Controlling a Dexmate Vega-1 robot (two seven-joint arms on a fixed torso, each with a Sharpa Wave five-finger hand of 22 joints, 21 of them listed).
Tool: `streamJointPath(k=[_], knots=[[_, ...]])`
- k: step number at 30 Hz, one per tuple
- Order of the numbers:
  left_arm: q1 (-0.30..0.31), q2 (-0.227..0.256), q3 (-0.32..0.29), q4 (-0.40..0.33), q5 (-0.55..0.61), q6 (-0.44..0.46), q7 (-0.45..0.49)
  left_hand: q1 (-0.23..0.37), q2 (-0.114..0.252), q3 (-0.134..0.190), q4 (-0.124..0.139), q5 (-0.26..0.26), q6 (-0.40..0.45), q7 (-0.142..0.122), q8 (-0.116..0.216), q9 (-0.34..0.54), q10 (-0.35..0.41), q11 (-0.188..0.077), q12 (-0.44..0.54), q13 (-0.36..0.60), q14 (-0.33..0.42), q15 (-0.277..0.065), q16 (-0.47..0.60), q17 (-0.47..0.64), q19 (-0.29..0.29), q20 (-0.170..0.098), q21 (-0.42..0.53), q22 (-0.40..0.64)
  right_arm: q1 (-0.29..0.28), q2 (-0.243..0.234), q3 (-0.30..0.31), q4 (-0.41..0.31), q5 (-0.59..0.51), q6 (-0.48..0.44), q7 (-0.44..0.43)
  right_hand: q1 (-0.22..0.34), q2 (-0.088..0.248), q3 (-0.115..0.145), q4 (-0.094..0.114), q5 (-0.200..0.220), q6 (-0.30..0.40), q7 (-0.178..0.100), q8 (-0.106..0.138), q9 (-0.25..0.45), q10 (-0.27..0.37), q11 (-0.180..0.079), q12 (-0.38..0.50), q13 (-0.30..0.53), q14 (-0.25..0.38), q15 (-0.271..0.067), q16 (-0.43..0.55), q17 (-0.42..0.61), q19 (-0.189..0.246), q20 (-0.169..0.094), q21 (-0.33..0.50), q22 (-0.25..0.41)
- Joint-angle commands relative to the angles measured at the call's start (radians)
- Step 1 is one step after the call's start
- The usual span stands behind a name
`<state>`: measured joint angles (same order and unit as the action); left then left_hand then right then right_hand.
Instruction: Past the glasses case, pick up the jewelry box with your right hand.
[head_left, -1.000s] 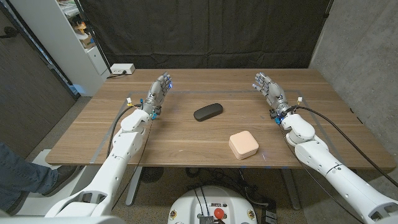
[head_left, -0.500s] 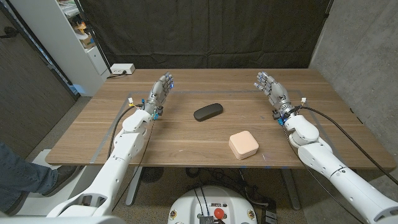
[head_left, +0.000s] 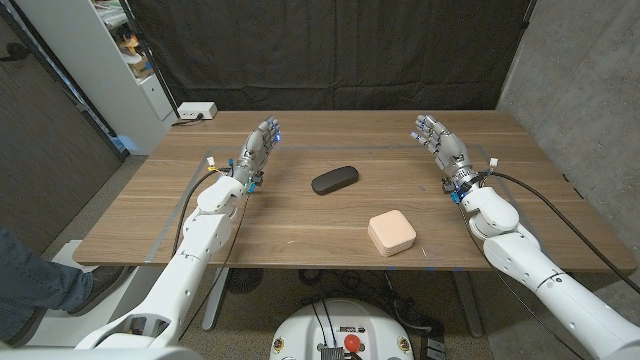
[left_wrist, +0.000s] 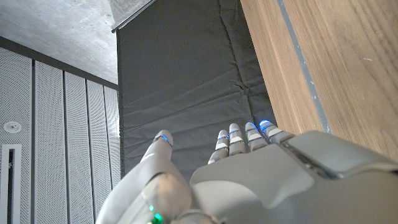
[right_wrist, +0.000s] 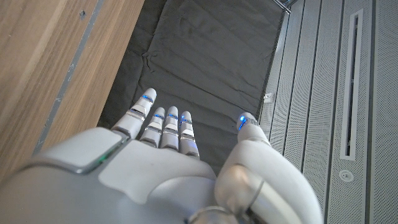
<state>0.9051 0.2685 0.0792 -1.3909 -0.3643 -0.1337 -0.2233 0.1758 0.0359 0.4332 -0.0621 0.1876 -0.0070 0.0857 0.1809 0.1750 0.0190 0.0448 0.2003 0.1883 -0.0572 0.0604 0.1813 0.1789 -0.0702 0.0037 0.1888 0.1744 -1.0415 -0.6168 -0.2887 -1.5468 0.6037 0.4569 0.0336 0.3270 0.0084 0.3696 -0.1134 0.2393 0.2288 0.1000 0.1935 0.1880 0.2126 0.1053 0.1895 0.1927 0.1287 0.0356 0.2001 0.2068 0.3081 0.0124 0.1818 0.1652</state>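
Reaching comes next: my right hand (head_left: 441, 146), released with fingers apart, hovers at the frame's upper right, well apart from the jewelry box (head_left: 391, 232) at lower centre. I should swing inward, descend squarely and straddle its sides. My left hand (head_left: 256, 151) idles, likewise released.

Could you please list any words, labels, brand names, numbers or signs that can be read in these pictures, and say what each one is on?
None can be read.
Black oval glasses case: no marking shows.
Pale pink square jewelry box: plain lid, no text.
White box at the wooden table's far corner: any print is too small to read.
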Motion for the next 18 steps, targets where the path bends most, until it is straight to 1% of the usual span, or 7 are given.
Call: streamJointPath(k=[1, 8, 18], knots=[[0.007, 0.008, 0.006, -0.022, -0.001, 0.01, 0.006, 0.003, 0.009, -0.001, -0.006, 0.001, 0.004, 0.004, 0.006, 0.003, 0.0, 0.003, 0.009, 0.004, -0.009, 0.005, 0.005, 0.002, -0.009, -0.001, 0.004, 0.003, -0.016, -0.003, 0.01, -0.008, 0.003, 0.026, 0.013, 0.01, -0.005, 0.003, -0.006, -0.001, 0.005, -0.005, 0.007, 0.005, 0.004, -0.003, 0.009, 0.002, 0.009, -0.003, 0.006, 0.002, -0.001, 0.007, 0.005, 0.003], [0.015, 0.01, 0.003, -0.037, -0.005, 0.013, 0.013, 0.004, 0.01, -0.001, -0.007, 0.0, 0.004, 0.004, 0.006, 0.003, 0.0, 0.003, 0.009, 0.004, -0.009, 0.005, 0.005, 0.002, -0.009, 0.0, 0.005, 0.003, -0.028, -0.008, 0.016, -0.013, -0.002, 0.042, 0.015, 0.011, -0.005, 0.003, -0.007, -0.001, 0.006, -0.006, 0.007, 0.005, 0.005, -0.003, 0.009, 0.002, 0.01, -0.003, 0.006, 0.002, -0.001, 0.007, 0.006, 0.003], [0.015, 0.01, 0.007, -0.039, -0.006, 0.016, 0.014, 0.005, 0.011, -0.001, -0.008, -0.001, 0.004, 0.003, 0.006, 0.003, 0.0, 0.003, 0.009, 0.004, -0.009, 0.006, 0.005, 0.002, -0.009, 0.0, 0.005, 0.003, -0.046, -0.015, 0.023, -0.03, 0.004, 0.059, 0.029, 0.011, -0.004, 0.002, -0.008, -0.001, 0.007, -0.009, 0.008, 0.005, 0.006, -0.004, 0.009, 0.002, 0.01, -0.004, 0.006, 0.002, 0.0, 0.006, 0.006, 0.003]])
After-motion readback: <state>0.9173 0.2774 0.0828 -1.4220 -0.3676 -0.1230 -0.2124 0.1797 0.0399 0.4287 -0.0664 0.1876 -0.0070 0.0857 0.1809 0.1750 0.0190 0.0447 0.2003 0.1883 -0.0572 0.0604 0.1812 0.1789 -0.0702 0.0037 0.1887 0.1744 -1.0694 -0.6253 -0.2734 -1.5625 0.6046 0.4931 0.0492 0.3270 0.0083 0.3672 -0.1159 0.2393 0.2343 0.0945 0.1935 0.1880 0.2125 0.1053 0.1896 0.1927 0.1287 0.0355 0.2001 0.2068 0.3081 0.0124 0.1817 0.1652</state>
